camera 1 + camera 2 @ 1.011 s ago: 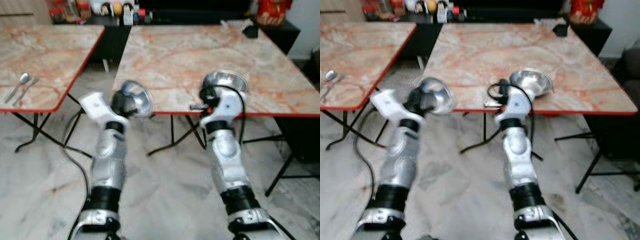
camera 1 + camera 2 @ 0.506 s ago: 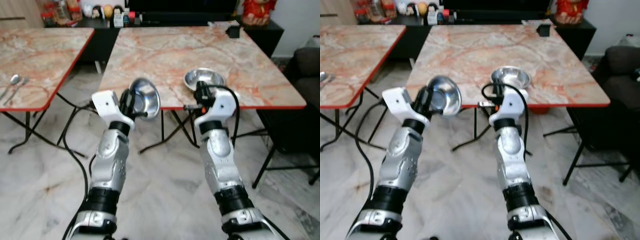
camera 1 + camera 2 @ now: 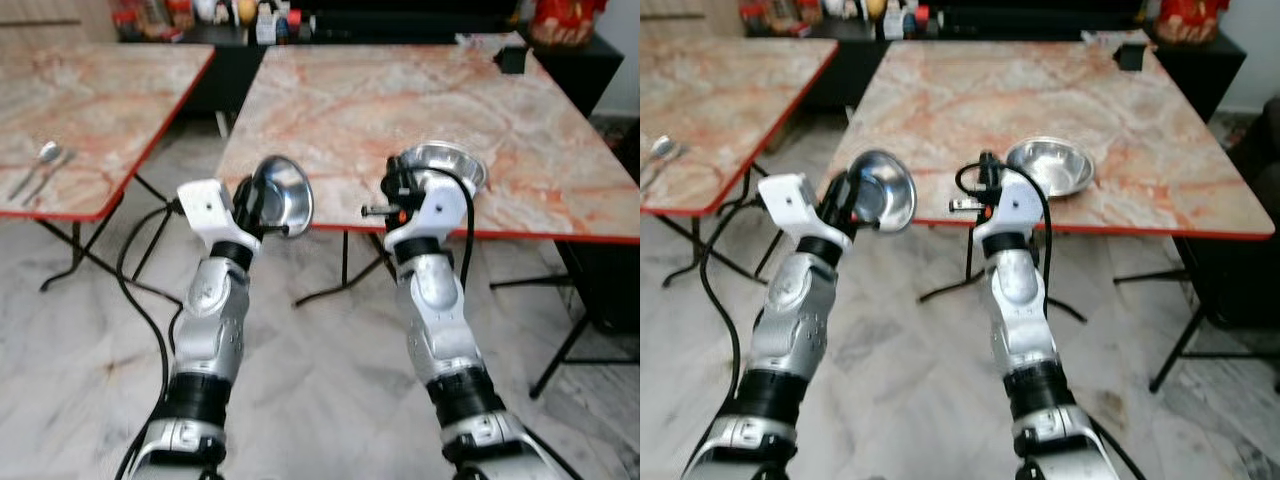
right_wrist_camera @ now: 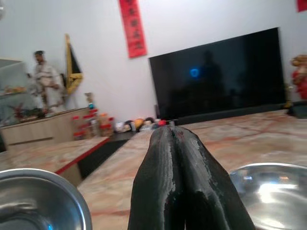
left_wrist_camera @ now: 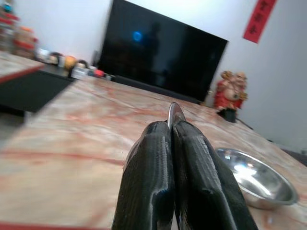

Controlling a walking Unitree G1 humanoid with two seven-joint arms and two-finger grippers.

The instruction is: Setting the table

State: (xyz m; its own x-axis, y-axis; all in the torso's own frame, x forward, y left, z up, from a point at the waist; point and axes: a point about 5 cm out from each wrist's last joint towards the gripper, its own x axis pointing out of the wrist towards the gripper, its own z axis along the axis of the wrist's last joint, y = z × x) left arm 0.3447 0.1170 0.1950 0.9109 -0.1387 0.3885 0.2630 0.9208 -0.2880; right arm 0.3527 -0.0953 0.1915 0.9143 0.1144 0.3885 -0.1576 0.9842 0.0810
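Note:
My left gripper (image 3: pixel 252 198) is shut on the rim of a steel bowl (image 3: pixel 283 190), held tilted on edge just in front of the marble table's near edge (image 3: pixel 330 228). In the left wrist view the bowl's thin rim (image 5: pixel 174 112) pokes up between the closed fingers (image 5: pixel 153 172). A second steel bowl (image 3: pixel 446 166) sits upright on the table near its front edge. My right gripper (image 3: pixel 398 186) is shut with nothing in it, just left of that bowl and at table-edge height. In the right wrist view the bowl on the table (image 4: pixel 276 184) lies to the right of its fingers (image 4: pixel 192 182).
A second marble table (image 3: pixel 90 100) stands to the left, with a spoon and a fork (image 3: pixel 40 168) near its front edge. A dark TV bench with bottles (image 3: pixel 250 15) runs along the back. A small black object (image 3: pixel 514 60) sits at the table's far right. Folding legs (image 3: pixel 345 275) stand under the tables.
The camera has shifted, so the whole scene has moved in the picture. Both arms keep about the same pose at the table edge, and the left still holds its bowl.

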